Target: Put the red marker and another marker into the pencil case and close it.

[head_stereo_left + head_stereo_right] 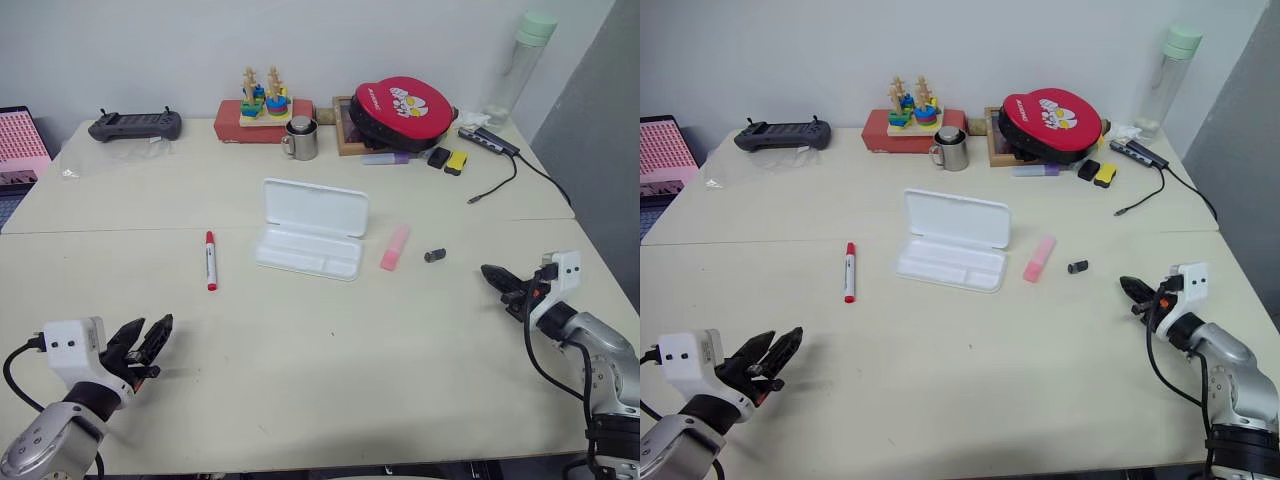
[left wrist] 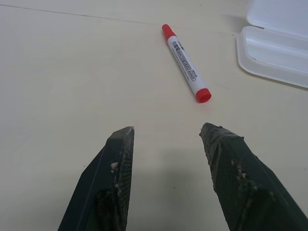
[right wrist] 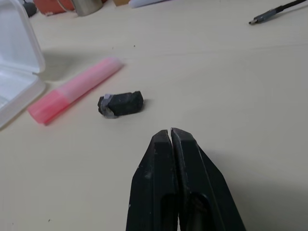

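The white pencil case (image 1: 308,243) lies open mid-table, its lid tilted up at the back and its tray empty. The red marker (image 1: 210,260) rests flat to its left. A chunky pink highlighter (image 1: 394,247) lies just right of the case, with a small dark cap-like piece (image 1: 434,255) beside it. My left gripper (image 1: 150,342) hovers open near the front left edge, pointing toward the red marker (image 2: 186,63), well short of it. At the right edge my right gripper (image 1: 494,276) is shut and empty, aimed at the dark piece (image 3: 121,104) and highlighter (image 3: 74,90).
Along the back stand a round red case (image 1: 402,108), a metal cup (image 1: 301,139), a stacking toy on a red box (image 1: 263,108), a purple marker (image 1: 385,158), a black controller (image 1: 136,125), a bottle (image 1: 517,68) and a cable (image 1: 500,178).
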